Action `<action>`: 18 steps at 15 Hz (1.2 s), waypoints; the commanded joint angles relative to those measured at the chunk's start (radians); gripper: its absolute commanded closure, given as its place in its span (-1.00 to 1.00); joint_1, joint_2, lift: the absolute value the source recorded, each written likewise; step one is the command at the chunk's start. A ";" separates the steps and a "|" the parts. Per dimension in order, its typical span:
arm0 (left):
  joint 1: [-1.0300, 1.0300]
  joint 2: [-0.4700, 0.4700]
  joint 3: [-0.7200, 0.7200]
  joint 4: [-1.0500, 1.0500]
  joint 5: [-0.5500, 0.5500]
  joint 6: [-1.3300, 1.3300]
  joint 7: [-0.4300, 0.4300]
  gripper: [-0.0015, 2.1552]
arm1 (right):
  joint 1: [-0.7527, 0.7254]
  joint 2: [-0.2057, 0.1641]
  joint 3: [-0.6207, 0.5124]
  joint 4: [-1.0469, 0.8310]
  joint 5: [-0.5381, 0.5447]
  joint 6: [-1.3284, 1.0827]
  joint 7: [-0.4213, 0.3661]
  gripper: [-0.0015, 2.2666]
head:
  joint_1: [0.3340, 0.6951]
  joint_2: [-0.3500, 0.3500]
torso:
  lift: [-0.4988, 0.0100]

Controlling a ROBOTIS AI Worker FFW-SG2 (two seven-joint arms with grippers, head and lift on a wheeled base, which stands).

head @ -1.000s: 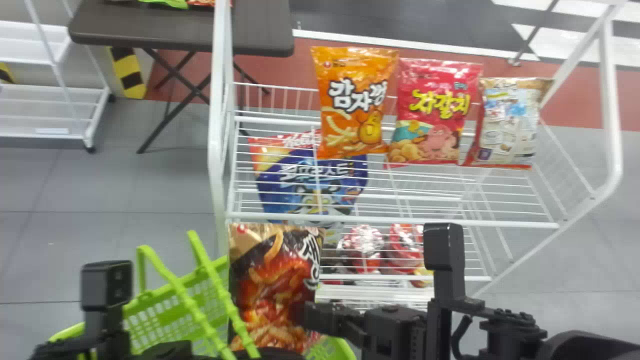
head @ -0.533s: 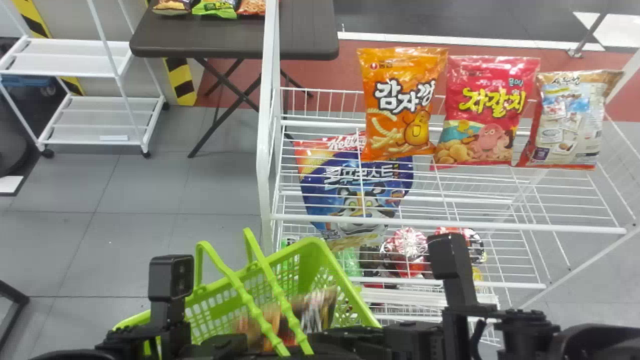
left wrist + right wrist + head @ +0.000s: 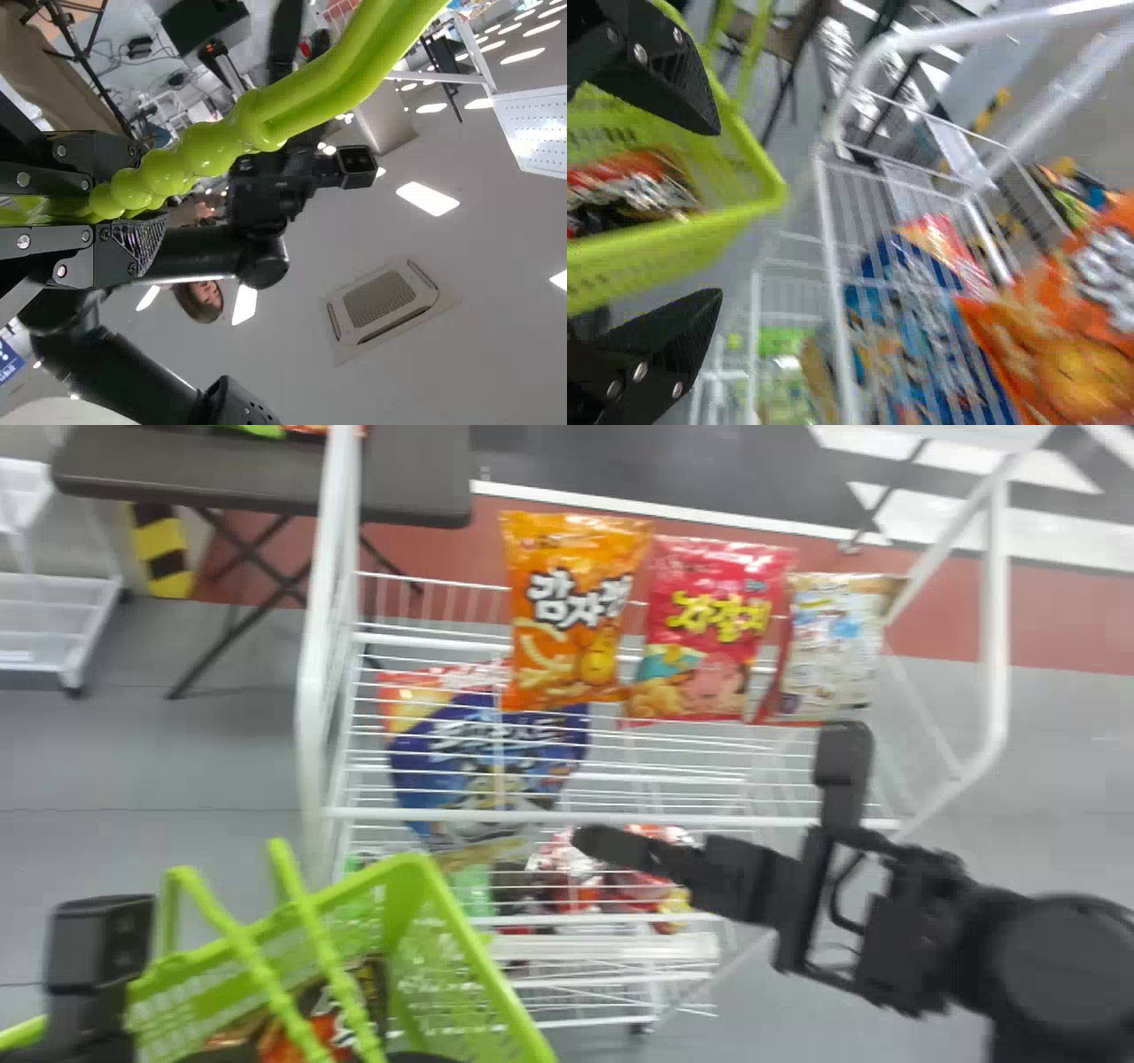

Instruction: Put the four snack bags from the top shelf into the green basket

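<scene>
currently, your right claw (image 3: pixel 611 847) is open near the white rack (image 3: pixel 549 816); your left claw (image 3: pixel 423 1058) grips the green basket's handles (image 3: pixel 339 979).

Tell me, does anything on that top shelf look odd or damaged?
One oddity: the pale snack bag, rightmost on the top shelf, seems turned back to front, unlike the orange bag and red bag in its row. I see nothing spilled.

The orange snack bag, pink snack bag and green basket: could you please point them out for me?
Orange snack bag (image 3: pixel 574 624), head view: middle of its front.
Pink snack bag (image 3: pixel 706 631), head view: middle of its front.
Green basket (image 3: pixel 406 893), head view: inner wall.
</scene>
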 commanded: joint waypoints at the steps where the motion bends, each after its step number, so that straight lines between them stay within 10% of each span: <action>1: 0.000 0.001 -0.007 -0.001 0.000 0.000 -0.001 0.99 | -0.076 -0.002 0.043 0.105 0.142 -0.202 0.000 -0.93 | 1.00 -1.00 | 0.96; 8: 0.013 0.007 0.010 0.016 0.006 -0.003 -0.016 0.99 | -0.332 0.000 0.279 0.529 0.548 -0.806 0.022 -0.94 | 1.00 -0.96 | 0.96; 14: 0.025 0.006 0.031 0.027 0.008 -0.003 -0.036 0.99 | -0.497 0.004 0.382 0.887 0.588 -0.963 0.030 -0.91 | 1.00 -0.72 | 0.96; 16: 0.029 0.007 0.045 0.027 0.014 -0.003 -0.041 0.99 | -0.519 0.003 0.379 0.936 0.588 -0.987 0.048 -0.42 | 1.00 -0.63 | 0.96; 18: 0.031 0.007 0.050 0.029 0.014 -0.003 -0.042 0.99 | -0.520 0.003 0.373 0.936 0.585 -0.990 0.048 0.61 | 1.00 -0.60 | 0.96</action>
